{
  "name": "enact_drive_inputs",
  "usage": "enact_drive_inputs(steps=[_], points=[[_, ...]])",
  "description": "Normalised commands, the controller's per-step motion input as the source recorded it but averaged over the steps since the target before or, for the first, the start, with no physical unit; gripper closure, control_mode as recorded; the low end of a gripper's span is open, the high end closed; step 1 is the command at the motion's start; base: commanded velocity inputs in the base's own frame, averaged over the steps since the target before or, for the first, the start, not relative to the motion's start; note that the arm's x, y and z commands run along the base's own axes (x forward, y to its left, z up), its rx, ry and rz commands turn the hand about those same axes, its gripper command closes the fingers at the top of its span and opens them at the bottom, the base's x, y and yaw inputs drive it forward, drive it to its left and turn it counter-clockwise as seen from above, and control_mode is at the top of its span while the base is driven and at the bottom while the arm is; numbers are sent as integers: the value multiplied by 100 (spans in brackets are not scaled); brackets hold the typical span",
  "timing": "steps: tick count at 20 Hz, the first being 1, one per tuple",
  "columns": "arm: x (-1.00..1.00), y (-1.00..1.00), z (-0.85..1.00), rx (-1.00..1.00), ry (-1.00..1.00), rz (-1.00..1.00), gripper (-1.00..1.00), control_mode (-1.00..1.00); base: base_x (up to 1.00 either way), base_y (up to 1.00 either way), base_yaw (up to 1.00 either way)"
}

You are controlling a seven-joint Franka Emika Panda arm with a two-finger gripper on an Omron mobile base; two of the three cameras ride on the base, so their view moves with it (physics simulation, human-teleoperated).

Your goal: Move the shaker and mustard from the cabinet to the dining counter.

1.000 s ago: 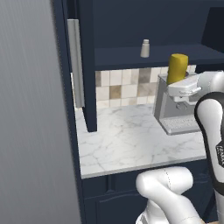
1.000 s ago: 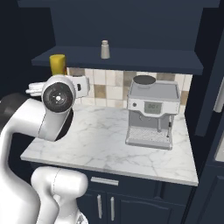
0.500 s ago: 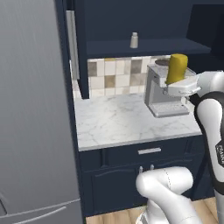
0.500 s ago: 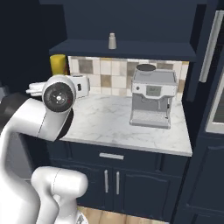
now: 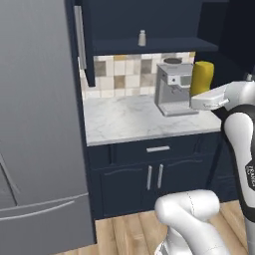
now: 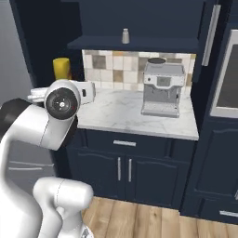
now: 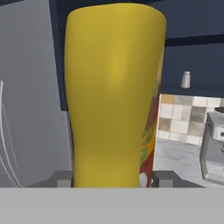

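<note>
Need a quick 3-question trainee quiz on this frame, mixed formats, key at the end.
1. True or false: the gripper is shut on the mustard.
2. Where is the shaker? A) on the cabinet shelf B) on the marble worktop C) on top of the coffee machine
3. Fill in: in the left base view, the tall grey appliance left of the worktop is the ____.

Key: 1 true; 2 A; 3 fridge.

The arm (image 6: pixel 32 135) is glossy white with rounded, bulbous links, a dark circular joint cap, black joint bands and small dark lettering on one link.
</note>
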Motion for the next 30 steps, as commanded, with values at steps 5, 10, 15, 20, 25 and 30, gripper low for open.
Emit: enact_drive_inputs(steps=[5,10,15,20,25,30], points=[[0,0,0,0,0,0,100,100,-54,20,5],[0,0,0,0,0,0,100,100,-37,40,41],[0,0,0,0,0,0,100,100,-41,68,75],[0,0,0,0,0,0,100,100,-2,68,74],[0,0,0,0,0,0,100,100,20,64,64],[0,0,0,0,0,0,100,100,21,52,60]])
